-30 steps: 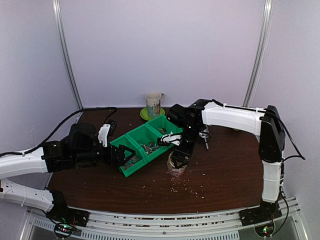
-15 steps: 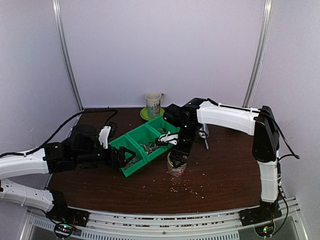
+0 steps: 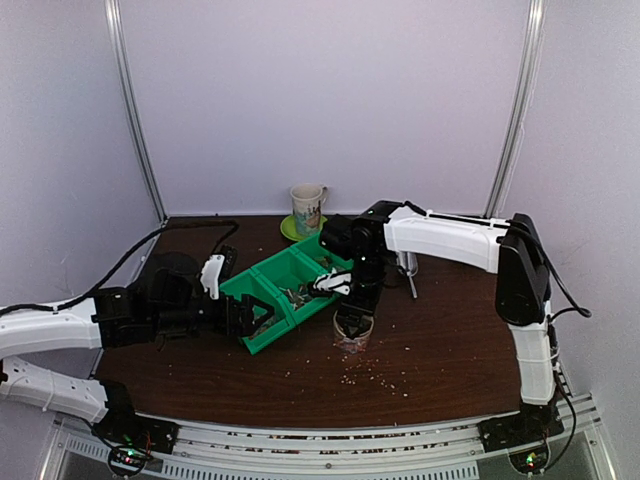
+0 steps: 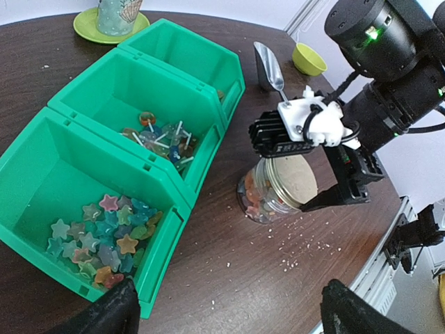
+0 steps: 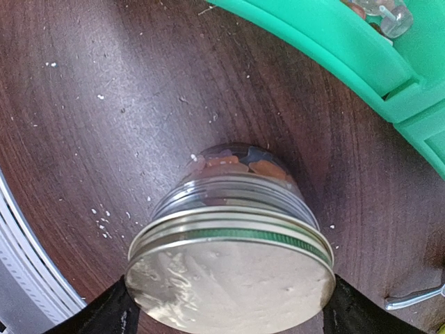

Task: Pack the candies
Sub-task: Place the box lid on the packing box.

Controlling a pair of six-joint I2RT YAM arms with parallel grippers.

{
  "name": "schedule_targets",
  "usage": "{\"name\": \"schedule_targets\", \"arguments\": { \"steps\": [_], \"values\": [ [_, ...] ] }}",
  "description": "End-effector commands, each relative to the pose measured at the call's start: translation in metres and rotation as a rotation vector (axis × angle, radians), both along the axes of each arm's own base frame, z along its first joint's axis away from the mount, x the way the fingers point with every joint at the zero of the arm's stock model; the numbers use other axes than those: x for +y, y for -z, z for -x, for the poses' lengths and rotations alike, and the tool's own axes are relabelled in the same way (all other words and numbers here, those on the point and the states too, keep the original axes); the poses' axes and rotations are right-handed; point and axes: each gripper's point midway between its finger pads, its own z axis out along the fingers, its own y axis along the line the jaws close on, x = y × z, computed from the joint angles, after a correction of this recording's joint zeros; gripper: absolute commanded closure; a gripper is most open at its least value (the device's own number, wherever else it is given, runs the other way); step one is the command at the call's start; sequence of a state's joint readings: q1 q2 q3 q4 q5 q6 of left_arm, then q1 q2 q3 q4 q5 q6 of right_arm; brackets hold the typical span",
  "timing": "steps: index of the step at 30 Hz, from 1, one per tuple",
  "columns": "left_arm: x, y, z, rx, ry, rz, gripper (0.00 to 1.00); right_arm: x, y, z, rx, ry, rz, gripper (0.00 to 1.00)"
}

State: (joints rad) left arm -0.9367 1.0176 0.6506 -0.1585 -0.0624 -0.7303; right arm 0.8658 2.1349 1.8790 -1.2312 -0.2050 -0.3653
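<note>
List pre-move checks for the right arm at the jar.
1. lid seated on jar: ok.
2. right gripper straddling lid: ok; firm grip on it: cannot tell.
3. candies inside jar: ok.
4. left gripper open, apart from jar: ok.
5. table free of crumbs: not ok, specks beside jar.
6. scoop lying apart from jar: ok.
</note>
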Motion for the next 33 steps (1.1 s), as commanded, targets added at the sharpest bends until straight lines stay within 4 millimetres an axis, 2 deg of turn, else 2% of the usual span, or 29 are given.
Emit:
{"name": "schedule_targets", "arguments": {
  "steps": [1, 12, 22, 26, 33],
  "values": [
    [-0.004, -0.003, -0.002, -0.01, 0.003, 0.041, 0.07, 0.002, -0.001, -0.006, -0.028, 0.003, 0.03, 0.1],
    [-0.006, 0.003, -0.002, 0.002, 0.004, 0.046, 0.07, -0.002, 0.001, -0.005, -0.027, -0.016, 0.105, 0.09],
    [-0.008, 0.008, -0.002, 0.018, 0.007, 0.047, 0.07, 0.004, 0.001, -0.007, -0.041, -0.025, 0.118, 0.08],
    [-0.009, 0.007, -0.002, 0.018, 0.008, 0.049, 0.07, 0.002, 0.007, -0.005, -0.028, -0.027, 0.138, 0.08],
    [-0.012, 0.008, -0.002, 0.022, 0.015, 0.048, 0.07, 0.011, -0.004, -0.01, -0.056, -0.026, 0.102, 0.08]
  ]
}}
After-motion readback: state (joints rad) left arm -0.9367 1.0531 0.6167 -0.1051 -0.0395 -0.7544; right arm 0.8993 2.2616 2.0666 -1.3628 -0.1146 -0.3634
